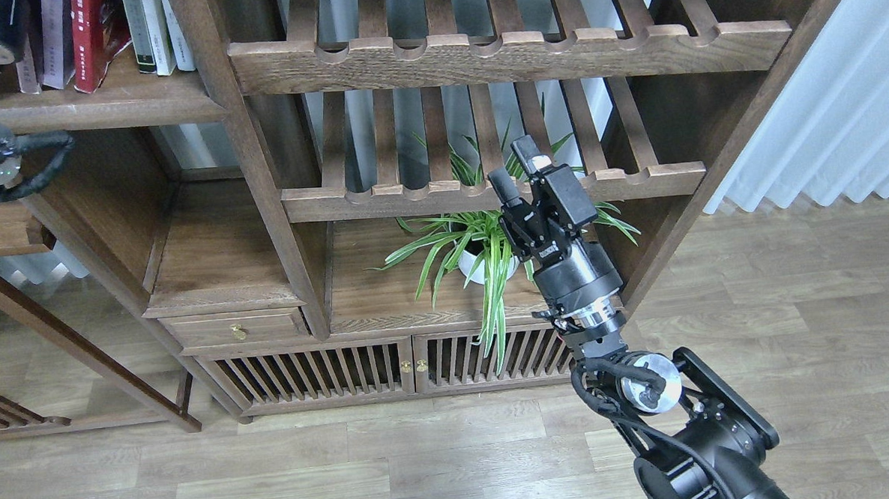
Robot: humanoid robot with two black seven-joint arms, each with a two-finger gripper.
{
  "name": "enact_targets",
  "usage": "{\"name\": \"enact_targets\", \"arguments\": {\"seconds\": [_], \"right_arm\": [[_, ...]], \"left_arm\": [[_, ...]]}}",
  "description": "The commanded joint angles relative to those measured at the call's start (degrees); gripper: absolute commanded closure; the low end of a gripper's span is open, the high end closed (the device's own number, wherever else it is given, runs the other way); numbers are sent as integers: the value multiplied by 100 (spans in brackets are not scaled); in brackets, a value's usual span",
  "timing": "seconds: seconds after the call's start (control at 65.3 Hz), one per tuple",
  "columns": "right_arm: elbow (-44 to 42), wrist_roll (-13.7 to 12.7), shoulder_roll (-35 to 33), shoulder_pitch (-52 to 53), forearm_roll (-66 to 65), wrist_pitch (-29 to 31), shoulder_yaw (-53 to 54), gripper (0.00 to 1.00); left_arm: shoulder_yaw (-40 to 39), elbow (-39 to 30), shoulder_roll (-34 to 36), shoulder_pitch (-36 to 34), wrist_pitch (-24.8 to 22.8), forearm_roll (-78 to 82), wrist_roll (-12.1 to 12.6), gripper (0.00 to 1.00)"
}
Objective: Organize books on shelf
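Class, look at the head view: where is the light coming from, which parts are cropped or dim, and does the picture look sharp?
Head view: daylight glows through the white curtain at right; the books on the shelf are cropped at the top edge; the bookcase recesses are dim; the right gripper and the spider plant look sharp; bookcase posts lean, suggesting wide-angle distortion.

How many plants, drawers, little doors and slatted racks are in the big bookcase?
Potted plant: 1
Drawer: 1
Slatted doors: 2
Slatted racks: 2
Total: 6
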Motion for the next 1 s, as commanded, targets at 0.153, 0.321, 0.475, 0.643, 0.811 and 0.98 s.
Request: {"name": "enact_targets", "arguments": {"seconds": [0.153, 0.321, 0.475, 0.643, 0.811, 0.98], "right_arm": [[8, -8, 0, 18, -17, 0, -6, 19], [8, -8, 0, 18, -17, 0, -6, 19], [8, -8, 0, 18, -17, 0, -6, 19], [8, -8, 0, 36, -17, 0, -6, 19], [8, -8, 0, 27, -17, 0, -6, 19], [-1, -8, 0, 53, -44, 0, -24, 19]], "left_arm": [[-66, -75, 13, 200, -6, -17, 4, 70], [-321, -286, -321, 165, -32, -413, 4, 69], [-444, -813, -348, 332, -50, -685, 4, 65], [-681, -1691, -339, 929, -50, -861, 4, 61], [-1033, -2606, -356, 1773, -67, -888, 4, 61], [-1209, -3063, -699, 2423, -1279, -1440, 4, 61]]}}
